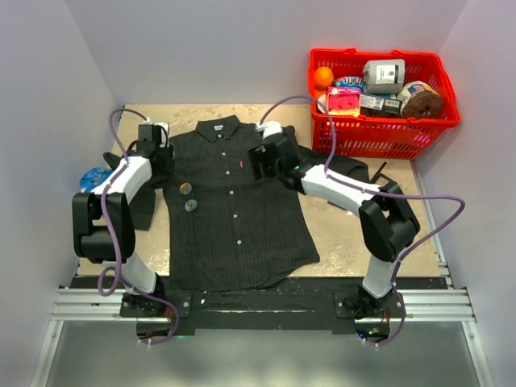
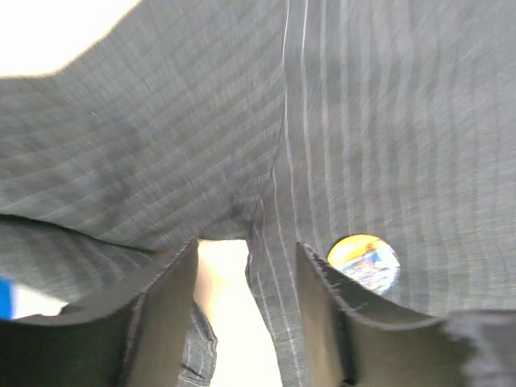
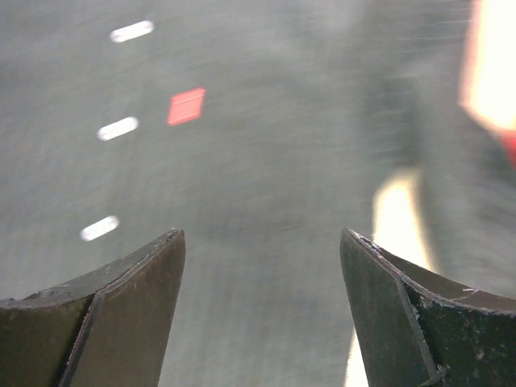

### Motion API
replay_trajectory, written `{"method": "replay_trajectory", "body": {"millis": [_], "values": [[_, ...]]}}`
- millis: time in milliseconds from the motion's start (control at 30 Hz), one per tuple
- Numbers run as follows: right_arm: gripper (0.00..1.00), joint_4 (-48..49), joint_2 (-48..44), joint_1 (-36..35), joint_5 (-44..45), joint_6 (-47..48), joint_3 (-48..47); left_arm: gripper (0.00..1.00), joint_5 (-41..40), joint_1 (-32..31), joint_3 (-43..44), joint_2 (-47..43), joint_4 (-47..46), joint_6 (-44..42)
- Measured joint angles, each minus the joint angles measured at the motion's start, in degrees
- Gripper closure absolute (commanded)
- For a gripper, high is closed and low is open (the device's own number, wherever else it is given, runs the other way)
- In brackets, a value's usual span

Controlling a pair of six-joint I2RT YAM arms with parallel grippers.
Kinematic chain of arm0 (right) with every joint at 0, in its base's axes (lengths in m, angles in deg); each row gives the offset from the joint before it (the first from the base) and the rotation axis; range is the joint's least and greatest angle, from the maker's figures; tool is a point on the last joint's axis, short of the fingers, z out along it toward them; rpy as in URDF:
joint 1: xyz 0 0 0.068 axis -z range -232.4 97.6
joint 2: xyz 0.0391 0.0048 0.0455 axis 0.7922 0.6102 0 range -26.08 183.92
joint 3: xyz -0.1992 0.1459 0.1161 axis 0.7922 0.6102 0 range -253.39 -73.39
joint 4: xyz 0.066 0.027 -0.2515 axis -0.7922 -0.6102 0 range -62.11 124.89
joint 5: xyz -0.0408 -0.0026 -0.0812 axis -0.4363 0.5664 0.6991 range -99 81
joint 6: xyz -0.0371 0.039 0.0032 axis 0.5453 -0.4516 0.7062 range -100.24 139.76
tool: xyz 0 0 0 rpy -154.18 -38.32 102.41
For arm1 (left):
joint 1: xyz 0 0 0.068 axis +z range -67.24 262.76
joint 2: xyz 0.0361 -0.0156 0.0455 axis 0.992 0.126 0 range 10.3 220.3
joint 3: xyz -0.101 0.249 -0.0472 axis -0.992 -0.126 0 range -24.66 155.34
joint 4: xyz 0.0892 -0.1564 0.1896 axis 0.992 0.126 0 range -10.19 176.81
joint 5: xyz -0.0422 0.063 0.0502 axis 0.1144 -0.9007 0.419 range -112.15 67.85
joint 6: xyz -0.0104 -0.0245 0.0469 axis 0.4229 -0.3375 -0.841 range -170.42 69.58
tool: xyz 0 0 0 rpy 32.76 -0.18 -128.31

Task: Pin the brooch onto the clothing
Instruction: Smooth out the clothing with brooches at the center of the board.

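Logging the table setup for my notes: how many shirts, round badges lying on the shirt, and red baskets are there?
Shirt: 1
Round badges: 2
Red basket: 1
Total: 4

We read no text, number or brand anywhere. The red tag on the shirt showed as a plain red patch, blurred, with no letters we could make out. The round brooch carried a blue-and-yellow print with nothing legible on it. Packages in the red basket had labels, all too small to read from the top camera.
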Motion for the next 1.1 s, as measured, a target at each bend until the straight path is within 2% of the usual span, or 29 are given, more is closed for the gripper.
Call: {"method": "replay_trajectory", "body": {"millis": [200, 400, 600, 733, 767, 867, 900, 1000, 1100], "values": [[0.21, -0.35, 1.16, 8.35, 4.02, 2.75, -0.55, 0.37, 4.02, 0.07, 2.64, -1.25, -2.95, 1.31], [0.23, -0.44, 5.86, 12.96, 5.95, 4.98, -1.16, 0.46, 10.49, 1.01, 8.39, 7.69, -4.74, 3.1], [0.3, -0.42, 8.76, 17.16, 5.66, 6.78, -1.16, 0.51, 19.74, 6.58, 8.15, 14.71, -7.74, 7.1], [0.44, -0.37, 10.12, 18.84, 4.02, 6.64, -1.14, 0.52, 23.08, 10.27, 6.97, 15.69, -9.7, 8.92], [0.5, -0.37, 10.4, 19.23, 3.1, 7.1, -1.14, 0.52, 23.47, 10.71, 6.95, 15.78, -9.88, 9.09], [0.61, -0.66, 11.39, 19.47, 2.29, 7.15, -1.25, 0.52, 24.24, 10.93, 6.95, 16.06, -10.91, 9.16], [0.69, -0.94, 11.69, 19.52, 2.29, 7.15, -1.31, 0.52, 24.35, 10.84, 6.95, 16.2, -10.93, 9.14], [0.84, -2.27, 12.28, 19.69, 2.47, 7.26, -1.55, 0.52, 24.2, 10.56, 6.95, 16.65, -10.88, 9.05], [0.88, -3.34, 12.28, 19.85, 3.15, 7.61, -1.55, 0.52, 23.56, 10.6, 6.95, 16.98, -10.67, 8.98]]}}
